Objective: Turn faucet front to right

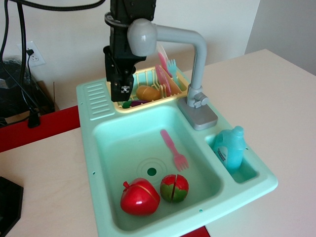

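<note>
The grey toy faucet [198,59] stands on its rectangular base [199,117] at the back right of the mint-green sink [98,148]. Its horizontal arm reaches left, and its bulbous head [142,37] hangs above the dish rack. A small lever [200,100] sits at the foot of the post. My black gripper [121,92] hangs down just behind and to the left of the head, right against it. Its fingertips are low over the left end of the rack. The fingers look pressed together and hold nothing.
A yellow dish rack [129,106] with plates, a fork and toy food sits behind the basin. The basin holds a pink fork [173,148], a red apple [139,196] and a halved fruit [174,187]. A blue bottle [232,148] stands in the right pocket. Black cables [22,54] hang at the left.
</note>
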You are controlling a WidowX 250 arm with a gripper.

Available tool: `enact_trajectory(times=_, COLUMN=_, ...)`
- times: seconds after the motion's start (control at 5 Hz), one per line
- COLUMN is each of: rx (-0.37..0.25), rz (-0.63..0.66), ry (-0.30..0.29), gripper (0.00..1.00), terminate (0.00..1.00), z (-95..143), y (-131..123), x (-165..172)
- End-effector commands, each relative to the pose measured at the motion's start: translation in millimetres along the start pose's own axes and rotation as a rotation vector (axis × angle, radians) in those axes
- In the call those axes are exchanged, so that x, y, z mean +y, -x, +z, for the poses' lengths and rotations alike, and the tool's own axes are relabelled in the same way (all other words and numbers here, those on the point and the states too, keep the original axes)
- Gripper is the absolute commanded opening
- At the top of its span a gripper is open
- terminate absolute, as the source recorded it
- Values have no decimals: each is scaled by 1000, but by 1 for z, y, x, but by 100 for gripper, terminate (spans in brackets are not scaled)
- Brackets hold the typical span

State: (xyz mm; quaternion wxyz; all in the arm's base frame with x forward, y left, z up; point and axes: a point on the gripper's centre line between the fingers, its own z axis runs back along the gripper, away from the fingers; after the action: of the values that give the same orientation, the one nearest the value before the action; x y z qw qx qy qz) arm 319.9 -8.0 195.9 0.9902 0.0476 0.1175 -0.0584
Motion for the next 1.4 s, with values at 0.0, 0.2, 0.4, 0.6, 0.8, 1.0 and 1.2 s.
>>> enact_trajectory(times=0.0, rx=-33, rz=-165, ry=-40, gripper=100, terminate=0, z=12, y=0, x=-66)
enact_trajectory(times=0.2, rx=-31, rz=-173, ry=-54, gripper=100, terminate=0, z=14, y=3, x=-82)
enact_trajectory(times=0.4, rx=-41, rz=-2, ry=-77, gripper=100, terminate=0, z=16, y=22, x=-40)
enact_trajectory(times=0.6, rx=-23, rz=153, ry=-125, gripper=100, terminate=0, z=8, y=46, x=3)
enact_trajectory(times=0.8, rx=-13, rz=275, ry=-179, gripper=100, terminate=0, z=-3, y=66, x=35)
enact_trajectory(times=1.0, rx=-9, rz=343, ry=-190, gripper=100, terminate=0, z=-4, y=75, x=52)
enact_trajectory(times=1.2, rx=-11, rz=329, ry=-159, gripper=100, terminate=0, z=-5, y=86, x=53)
